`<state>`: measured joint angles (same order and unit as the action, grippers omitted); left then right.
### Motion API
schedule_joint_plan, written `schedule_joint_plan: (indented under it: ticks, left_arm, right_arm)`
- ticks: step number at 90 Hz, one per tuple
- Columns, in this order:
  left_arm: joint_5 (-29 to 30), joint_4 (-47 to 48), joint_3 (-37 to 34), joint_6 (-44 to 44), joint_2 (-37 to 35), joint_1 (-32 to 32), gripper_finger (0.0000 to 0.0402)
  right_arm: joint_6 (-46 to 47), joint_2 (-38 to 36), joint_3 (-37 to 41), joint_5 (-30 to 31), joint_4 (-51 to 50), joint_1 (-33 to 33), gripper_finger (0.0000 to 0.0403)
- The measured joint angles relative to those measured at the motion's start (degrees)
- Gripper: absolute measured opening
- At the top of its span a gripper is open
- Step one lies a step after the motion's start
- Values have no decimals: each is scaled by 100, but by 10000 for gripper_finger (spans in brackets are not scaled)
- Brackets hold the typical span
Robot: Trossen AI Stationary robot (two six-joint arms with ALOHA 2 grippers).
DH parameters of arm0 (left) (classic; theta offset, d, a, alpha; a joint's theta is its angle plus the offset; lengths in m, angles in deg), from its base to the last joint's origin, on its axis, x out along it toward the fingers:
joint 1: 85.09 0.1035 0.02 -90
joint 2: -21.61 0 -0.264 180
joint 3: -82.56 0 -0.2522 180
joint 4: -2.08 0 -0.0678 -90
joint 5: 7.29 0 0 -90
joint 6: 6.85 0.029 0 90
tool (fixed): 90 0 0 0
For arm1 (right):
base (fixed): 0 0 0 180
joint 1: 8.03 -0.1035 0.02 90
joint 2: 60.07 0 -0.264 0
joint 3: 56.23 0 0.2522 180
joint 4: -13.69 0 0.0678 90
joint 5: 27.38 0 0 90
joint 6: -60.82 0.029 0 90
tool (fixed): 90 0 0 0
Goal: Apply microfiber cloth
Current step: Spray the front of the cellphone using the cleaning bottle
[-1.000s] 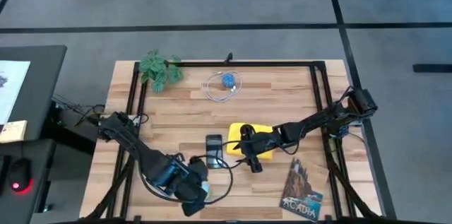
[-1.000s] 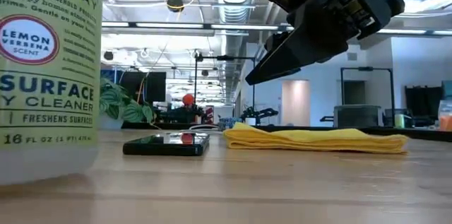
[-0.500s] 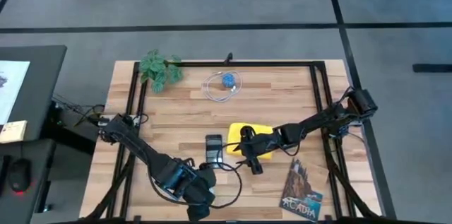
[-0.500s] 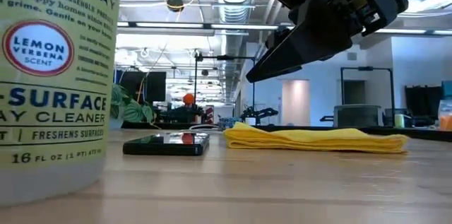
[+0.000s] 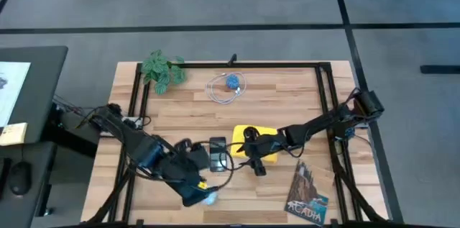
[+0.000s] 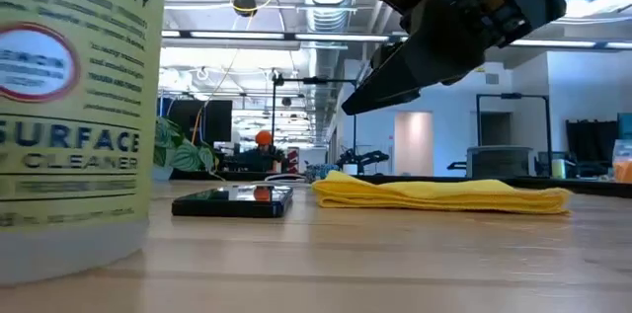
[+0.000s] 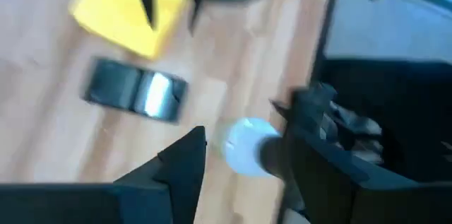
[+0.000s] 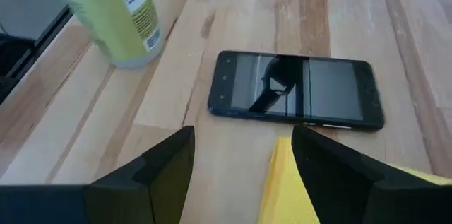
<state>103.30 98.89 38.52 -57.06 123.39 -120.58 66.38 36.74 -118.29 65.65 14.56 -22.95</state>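
My right gripper point(image 5: 251, 154) hangs over the smartphone-side edge of the microfiber cloth point(image 5: 259, 142), fingers point(image 8: 169, 164) spread apart and empty, because I judge the next move is to drop onto that edge and pinch it. The cloth lies just beside the black smartphone point(image 5: 218, 152), on the side away from the spray bottle point(image 8: 113, 12), so the reach to the screen is short. It is bright yellow, plain, and folded flat into a low soft pad. My left gripper point(image 7: 240, 157) sits on the phone's other side, fingers open around the bottle's white top, kept clear of the cloth.
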Motion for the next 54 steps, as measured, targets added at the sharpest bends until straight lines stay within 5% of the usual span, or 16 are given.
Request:
schedule_joint_plan:
  ticks: [20,38,54]
  left_arm:
    - [1148,630,-566,121,-535,10,178]
    - [1185,376,-3047,-331,-1638,263,178]
    - [1250,-1422,-5768,-1044,-2945,474,178]
  right_arm:
    - [810,0,-6,-740,101,586,228]
    - [1057,295,-300,-2131,128,1482,225]
    - [665,1337,-1191,-3217,14,1514,205]
